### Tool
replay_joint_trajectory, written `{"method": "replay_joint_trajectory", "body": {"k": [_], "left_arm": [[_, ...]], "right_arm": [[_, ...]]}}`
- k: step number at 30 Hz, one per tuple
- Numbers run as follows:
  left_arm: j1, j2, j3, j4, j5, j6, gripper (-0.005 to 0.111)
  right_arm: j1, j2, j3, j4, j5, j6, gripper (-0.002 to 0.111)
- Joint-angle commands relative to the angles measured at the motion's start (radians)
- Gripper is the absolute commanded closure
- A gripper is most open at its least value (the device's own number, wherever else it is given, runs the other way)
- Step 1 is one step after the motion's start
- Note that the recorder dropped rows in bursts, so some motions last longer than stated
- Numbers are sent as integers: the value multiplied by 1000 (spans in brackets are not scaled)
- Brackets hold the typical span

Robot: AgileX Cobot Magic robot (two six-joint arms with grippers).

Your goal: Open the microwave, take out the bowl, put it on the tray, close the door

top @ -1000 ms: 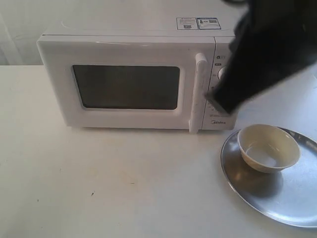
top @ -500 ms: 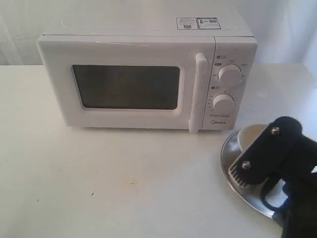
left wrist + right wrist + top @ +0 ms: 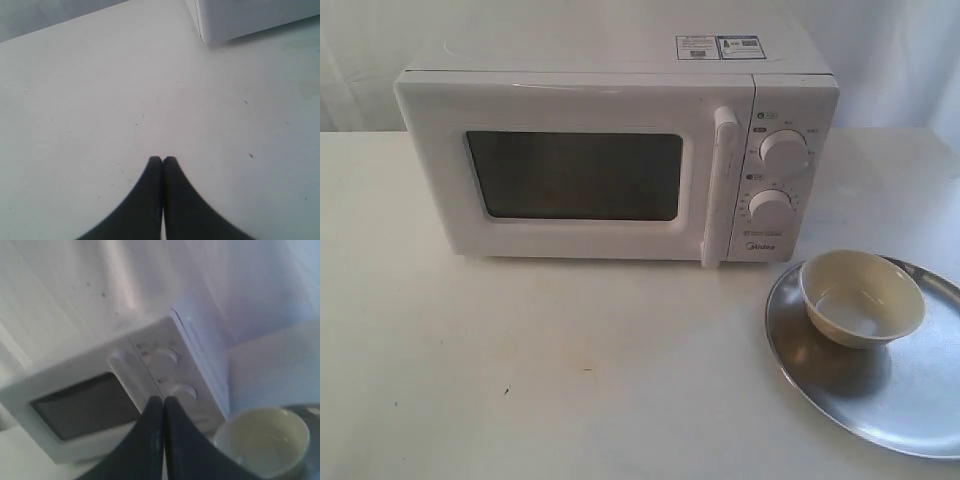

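Note:
The white microwave (image 3: 610, 150) stands at the back of the table with its door (image 3: 575, 175) shut; the vertical bar handle (image 3: 720, 185) sits beside two round knobs. On the silver tray (image 3: 910, 410) at the front right rests the cream bowl (image 3: 862, 297), upright and empty. Neither arm shows in the exterior view. My left gripper (image 3: 162, 159) is shut on nothing above bare table, a corner of the microwave (image 3: 240, 17) ahead of it. My right gripper (image 3: 163, 399) is shut on nothing, away from the blurred microwave (image 3: 115, 400), with the bowl (image 3: 262, 437) beside it.
The white table (image 3: 550, 370) stretches in front of and to the left of the microwave. A white curtain hangs behind. The tray's rim runs off the right edge of the exterior view.
My right arm, which covered the knobs a second ago, swung down past the tray and has left the exterior view. Microwave, bowl and tray have not moved.

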Motion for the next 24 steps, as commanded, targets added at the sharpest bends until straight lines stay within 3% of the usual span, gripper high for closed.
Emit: {"method": "replay_joint_trajectory", "body": {"k": [1, 7, 12, 17, 24], "left_arm": [[-4, -3, 2, -4, 0, -4, 107], [-4, -3, 2, -4, 0, -4, 107], [-4, -3, 2, -4, -2, -4, 107], [-4, -3, 2, -4, -2, -4, 107], [-4, -3, 2, -4, -2, -4, 107]], "right_arm": [[-22, -23, 65, -6, 85, -1, 108], [-22, -23, 182, 9, 83, -28, 108], [-22, -23, 182, 92, 74, -331, 108], [-22, -23, 182, 94, 113, -852, 108], [-26, -23, 182, 91, 113, -859, 108]]}}
